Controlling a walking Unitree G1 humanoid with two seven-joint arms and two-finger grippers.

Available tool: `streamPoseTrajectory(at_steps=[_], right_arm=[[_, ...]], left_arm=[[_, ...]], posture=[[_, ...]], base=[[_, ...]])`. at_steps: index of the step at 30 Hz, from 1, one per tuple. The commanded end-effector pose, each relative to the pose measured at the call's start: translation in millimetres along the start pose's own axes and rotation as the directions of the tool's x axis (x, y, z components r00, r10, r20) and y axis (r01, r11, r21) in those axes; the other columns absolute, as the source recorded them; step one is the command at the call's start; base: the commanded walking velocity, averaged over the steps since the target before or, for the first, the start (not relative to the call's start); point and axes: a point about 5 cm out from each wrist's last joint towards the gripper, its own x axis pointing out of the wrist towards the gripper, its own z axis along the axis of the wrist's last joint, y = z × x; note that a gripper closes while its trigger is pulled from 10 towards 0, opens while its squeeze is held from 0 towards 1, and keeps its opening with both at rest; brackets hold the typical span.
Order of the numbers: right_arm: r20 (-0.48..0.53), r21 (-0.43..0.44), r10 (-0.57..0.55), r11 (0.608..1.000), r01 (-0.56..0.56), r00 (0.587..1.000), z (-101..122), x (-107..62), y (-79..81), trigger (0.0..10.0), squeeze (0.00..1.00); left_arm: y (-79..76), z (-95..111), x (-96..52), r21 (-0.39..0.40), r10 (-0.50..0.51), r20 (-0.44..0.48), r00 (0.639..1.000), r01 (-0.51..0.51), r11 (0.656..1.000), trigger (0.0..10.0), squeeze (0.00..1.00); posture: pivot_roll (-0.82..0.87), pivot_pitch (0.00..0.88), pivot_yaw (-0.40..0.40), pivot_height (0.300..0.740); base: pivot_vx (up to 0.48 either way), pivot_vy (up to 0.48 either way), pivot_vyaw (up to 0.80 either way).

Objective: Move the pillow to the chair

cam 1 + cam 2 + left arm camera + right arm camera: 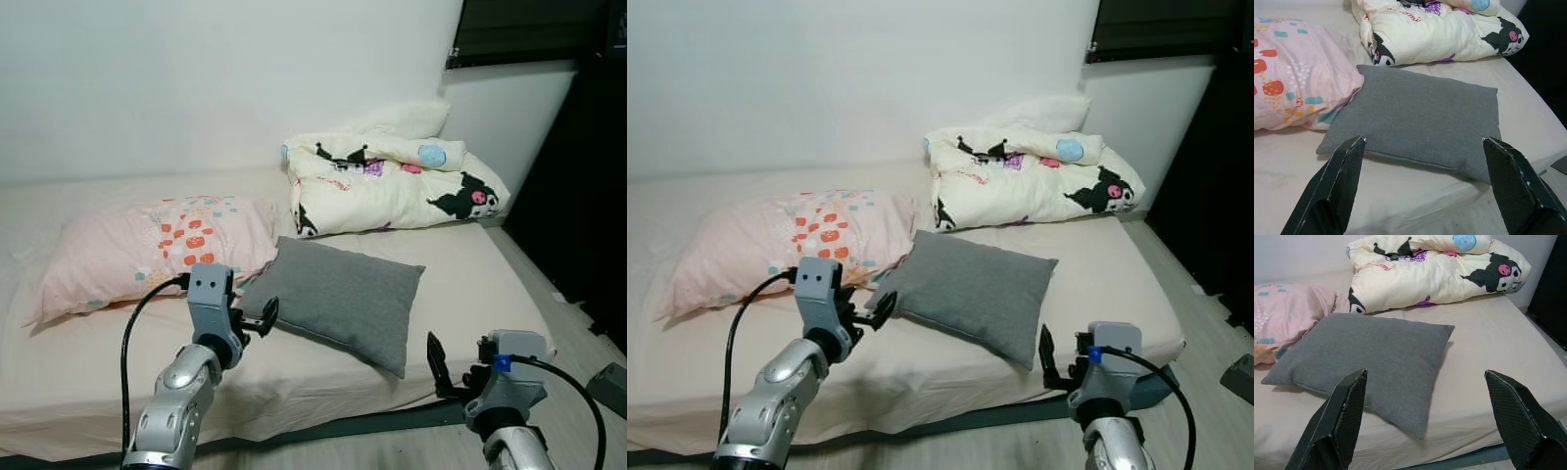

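The left gripper (1422, 188) hovered wide open and empty, just short of the near left corner of the gray pillow (343, 297). The right gripper (1425, 423) hung low at the bed's (470, 264) near right edge, fingers spread wide, holding nothing. The gray pillow lay flat on the bed, its far left corner touching the pink pillow (147, 250). Beyond it, against the far wall, sat a folded cartoon-print blanket (392, 181).
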Motion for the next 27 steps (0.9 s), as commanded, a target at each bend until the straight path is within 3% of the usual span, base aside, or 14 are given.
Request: streamPoseTrajectory(at_steps=[1,27], right_arm=[[-0.008,0.009,-0.002,1.000,0.002,1.000,-0.5,-1.6,1.7,10.0,0.00],[-0.009,0.012,-0.002,1.000,0.002,1.000,-0.3,-5.9,0.7,10.0,0.00]], left_arm=[[4.4,-1.2,-1.0,0.001,0.010,-0.013,1.000,-0.010,1.000,10.0,0.00],[3.3,-1.3,-4.4,-0.006,0.014,-0.011,1.000,-0.014,1.000,10.0,0.00]], posture=[[-0.07,0.063,0.043,0.740],[-0.06,0.052,0.027,0.740]], base=[[0.000,0.000,0.00],[0.000,0.000,0.00]])
